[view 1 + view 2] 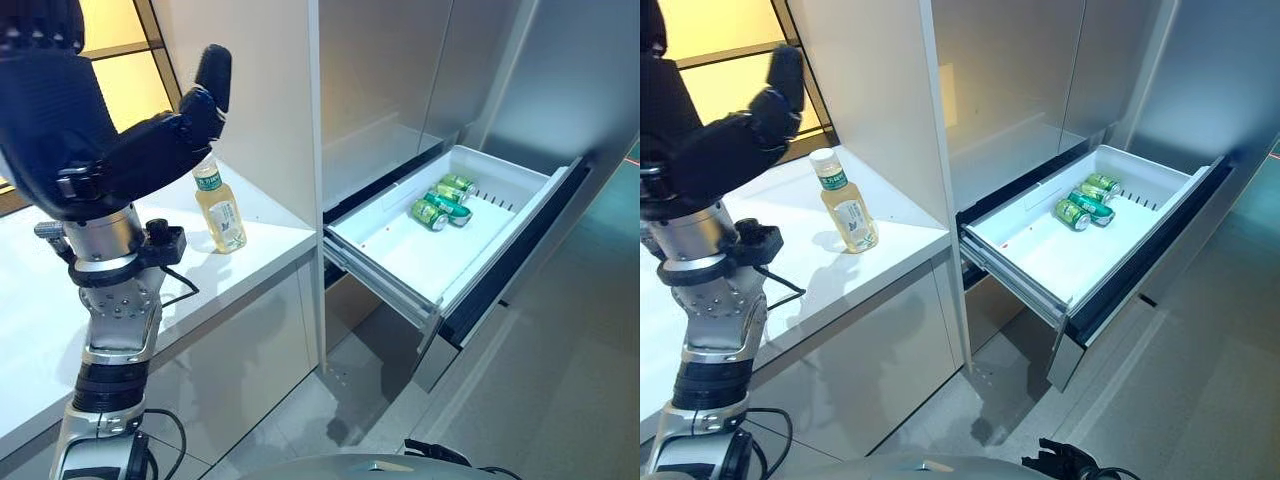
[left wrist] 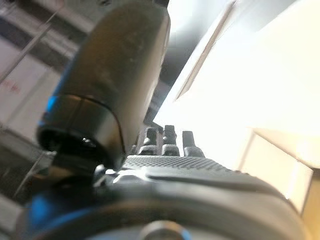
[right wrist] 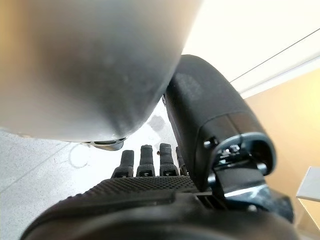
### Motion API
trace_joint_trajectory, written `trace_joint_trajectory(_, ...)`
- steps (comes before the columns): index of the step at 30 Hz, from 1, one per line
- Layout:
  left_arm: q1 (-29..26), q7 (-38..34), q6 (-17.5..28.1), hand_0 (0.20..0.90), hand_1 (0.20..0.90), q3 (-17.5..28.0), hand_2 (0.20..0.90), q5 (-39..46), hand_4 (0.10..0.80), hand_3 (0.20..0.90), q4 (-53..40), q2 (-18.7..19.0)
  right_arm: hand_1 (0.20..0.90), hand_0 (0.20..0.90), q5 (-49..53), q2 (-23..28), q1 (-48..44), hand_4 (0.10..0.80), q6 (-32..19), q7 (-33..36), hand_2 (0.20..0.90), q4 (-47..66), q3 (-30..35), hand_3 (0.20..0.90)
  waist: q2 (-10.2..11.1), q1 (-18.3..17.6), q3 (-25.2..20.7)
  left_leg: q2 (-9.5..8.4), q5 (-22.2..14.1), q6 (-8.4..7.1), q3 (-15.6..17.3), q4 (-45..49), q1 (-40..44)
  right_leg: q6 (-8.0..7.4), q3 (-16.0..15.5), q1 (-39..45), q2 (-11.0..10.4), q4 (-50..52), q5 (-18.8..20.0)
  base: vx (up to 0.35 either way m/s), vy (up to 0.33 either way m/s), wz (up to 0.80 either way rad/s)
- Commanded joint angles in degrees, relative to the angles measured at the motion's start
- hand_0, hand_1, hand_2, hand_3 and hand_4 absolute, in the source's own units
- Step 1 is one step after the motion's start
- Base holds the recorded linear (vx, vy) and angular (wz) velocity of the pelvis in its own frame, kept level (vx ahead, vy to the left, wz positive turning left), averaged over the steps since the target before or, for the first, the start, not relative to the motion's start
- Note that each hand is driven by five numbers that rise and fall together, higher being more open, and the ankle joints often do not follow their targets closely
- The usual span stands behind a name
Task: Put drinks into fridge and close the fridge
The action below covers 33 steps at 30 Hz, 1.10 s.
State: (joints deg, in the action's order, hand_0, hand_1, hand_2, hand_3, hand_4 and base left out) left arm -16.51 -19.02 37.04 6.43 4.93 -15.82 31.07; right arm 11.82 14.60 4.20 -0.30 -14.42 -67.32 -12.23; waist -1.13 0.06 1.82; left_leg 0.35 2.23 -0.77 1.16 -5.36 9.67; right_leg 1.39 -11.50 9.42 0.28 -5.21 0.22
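Observation:
A small bottle (image 1: 220,210) of pale yellow drink with a white cap stands upright on the white counter (image 1: 270,245). My left hand (image 1: 70,120) is raised just left of the bottle, open, thumb up and fingers (image 1: 165,135) stretched upward, not touching it. The fridge drawer (image 1: 395,275) stands pulled out at the right, and three green cans (image 1: 445,200) lie in its far end. My right hand (image 3: 140,200) shows only in the right wrist view, fingers straight, holding nothing.
A tall white panel (image 1: 270,90) rises between the counter and the fridge. The drawer's dark front (image 1: 520,250) juts out over the grey floor (image 1: 580,380). Lit yellow shelving (image 1: 120,60) stands behind the counter.

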Motion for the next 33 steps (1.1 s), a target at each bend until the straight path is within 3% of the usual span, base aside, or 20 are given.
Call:
trace_joint_trajectory(1, -6.0, -3.3, -2.2, 0.900, 0.900, 0.4, 0.900, 0.8, 0.800, 0.900, 4.3, 2.8, 0.900, 0.900, -2.0, -2.3, -0.4, 0.800, 0.1, -1.7, 0.900, -0.8, -4.3, 0.900, 1.0, 0.1, 0.2, -1.16, -5.6, 1.46, 0.9, 0.4, 0.4, -3.54, 0.8, -0.3, -1.7, 4.5, -4.4, 0.000, 0.000, 0.00)
trace_joint_trajectory(16, -0.6, -0.7, -6.6, 0.900, 0.900, 0.0, 0.900, 6.3, 0.800, 0.900, 15.7, 0.5, 0.900, 0.900, -3.7, -1.3, -0.4, 0.800, 1.6, -2.6, 0.900, 0.2, -2.9, 0.900, 0.9, 0.3, 0.7, -1.29, -5.7, 1.38, 1.0, 0.4, 1.3, -3.68, 0.7, 0.3, -1.8, 5.2, -4.9, 0.000, 0.000, 0.00)
trace_joint_trajectory(33, 0.3, 5.7, -9.4, 0.900, 0.900, -1.5, 0.900, 12.1, 0.800, 0.900, 23.5, -1.0, 0.900, 0.900, -5.5, -0.7, -1.0, 0.800, 2.6, -3.4, 0.900, -0.2, -1.9, 0.900, 0.9, -0.1, 1.0, -1.28, -5.7, 1.44, 2.1, 0.4, 1.8, -3.98, 1.2, 0.4, -1.8, 5.6, -4.8, 0.000, 0.000, 0.00)
